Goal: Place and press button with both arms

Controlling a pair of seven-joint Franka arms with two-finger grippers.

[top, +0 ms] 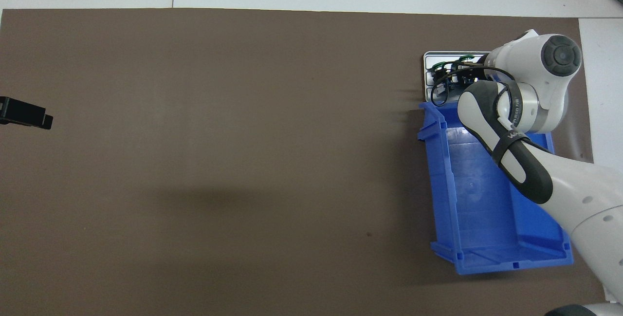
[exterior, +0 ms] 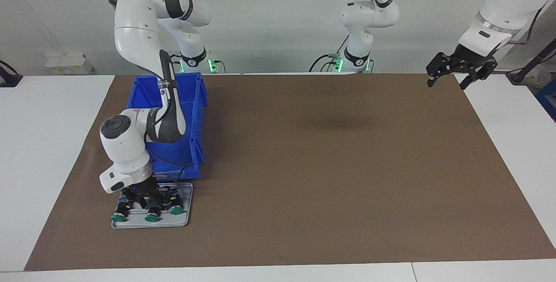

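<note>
Three green-capped buttons lie side by side on a small grey tray (exterior: 184, 212), farther from the robots than the blue bin. Their caps show in the facing view: one (exterior: 117, 217), the middle one (exterior: 151, 217) and one (exterior: 176, 210). My right gripper (exterior: 147, 200) is down on the tray among the buttons, over the middle one. In the overhead view the right arm's wrist (top: 540, 77) hides most of the tray (top: 428, 70); two green caps (top: 440, 66) show. My left gripper (exterior: 451, 77) waits open and empty, raised over the mat's side edge at the left arm's end.
An empty blue bin (exterior: 197, 99) stands against the tray, nearer to the robots, under the right arm; it also shows in the overhead view (top: 486, 209). A brown mat (exterior: 325, 164) covers the table's middle, with white table around it.
</note>
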